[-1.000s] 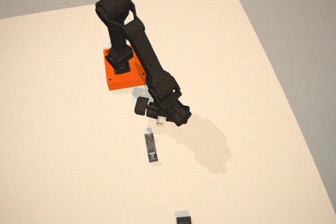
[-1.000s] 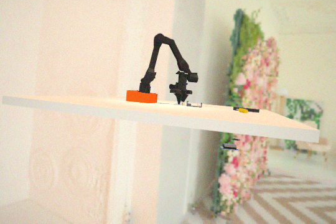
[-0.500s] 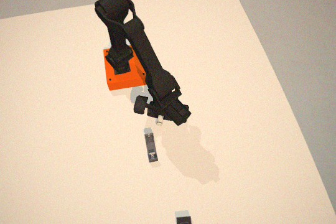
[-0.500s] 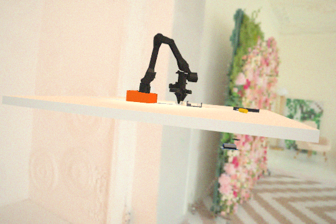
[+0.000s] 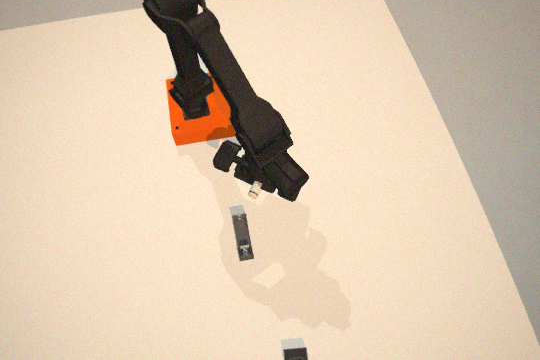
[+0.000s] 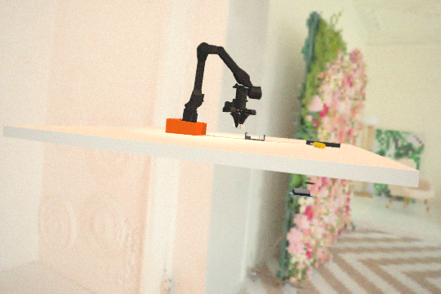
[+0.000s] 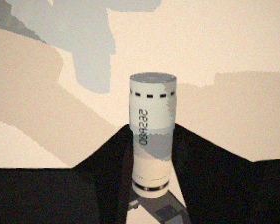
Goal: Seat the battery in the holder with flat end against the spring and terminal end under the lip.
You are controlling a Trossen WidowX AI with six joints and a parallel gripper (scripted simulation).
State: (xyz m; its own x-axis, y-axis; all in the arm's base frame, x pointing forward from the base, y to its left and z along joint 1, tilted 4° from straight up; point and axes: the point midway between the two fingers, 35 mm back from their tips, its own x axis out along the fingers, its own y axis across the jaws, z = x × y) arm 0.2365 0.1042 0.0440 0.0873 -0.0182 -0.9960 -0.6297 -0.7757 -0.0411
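The gripper (image 5: 255,185) (image 6: 239,125) (image 7: 150,131) has the battery (image 5: 254,190) (image 6: 241,126) (image 7: 152,115) clamped; I'd align it above the holder (image 5: 241,235) (image 6: 249,138) (image 7: 160,206), then lower gently.

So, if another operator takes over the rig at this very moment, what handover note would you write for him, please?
Gripper: jaws shut on the battery, held above the table.
Holder: on the table, nothing seated in it, a little way off from the battery.
Done: battery gripped and lifted.
Left: carry it over the holder, set flat end to spring and terminal end under the lip, lay it straight, open the jaws, back off. Go gently at the lip. I cannot tell from these views which holder end has the spring.
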